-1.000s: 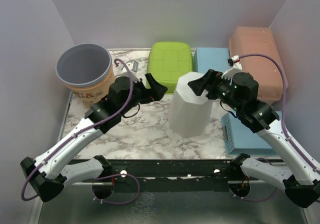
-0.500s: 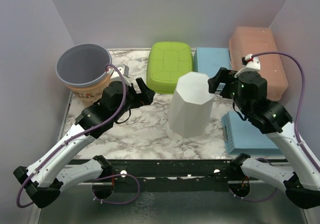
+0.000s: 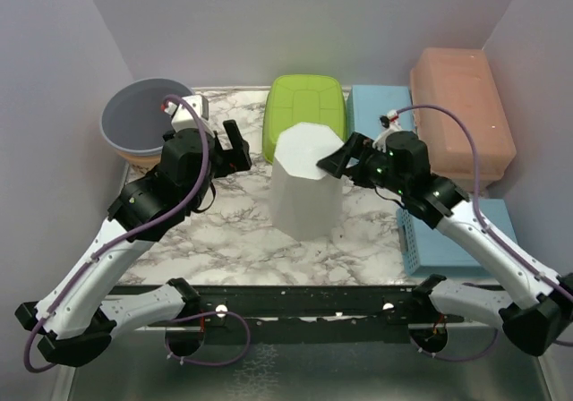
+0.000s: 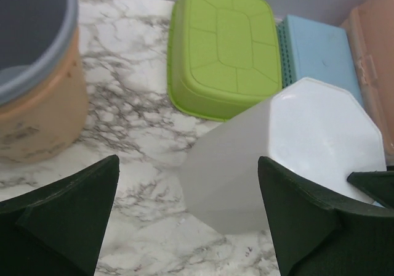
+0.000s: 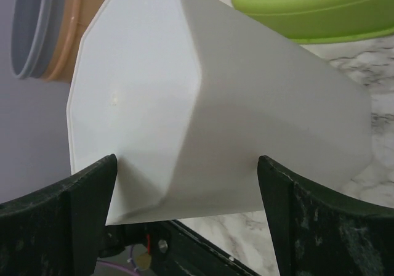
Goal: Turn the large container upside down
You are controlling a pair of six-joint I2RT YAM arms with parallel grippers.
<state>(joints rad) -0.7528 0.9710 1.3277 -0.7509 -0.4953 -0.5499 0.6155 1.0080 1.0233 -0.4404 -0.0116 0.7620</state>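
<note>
A tall white eight-sided container [image 3: 304, 186] stands in the middle of the marble table with its closed flat end up; it also shows in the left wrist view [image 4: 289, 146] and the right wrist view [image 5: 203, 103]. My right gripper [image 3: 345, 157] is open at the container's upper right edge, and in its own view [image 5: 186, 162] the fingers straddle that edge. My left gripper [image 3: 235, 146] is open and empty, left of the container and apart from it, over bare marble [image 4: 188, 165]. A grey-rimmed orange bucket [image 3: 148, 123] stands open end up at the far left.
A green upturned tub [image 3: 306, 110] sits behind the white container. A blue box [image 3: 376, 106] and a pink box [image 3: 461, 115] stand at the back right. A blue crate [image 3: 443, 240] lies at the right edge. The bucket is close behind my left wrist.
The white container has shifted left. My right gripper swung left and down onto its top edge. My left arm drew back left toward the bucket.
</note>
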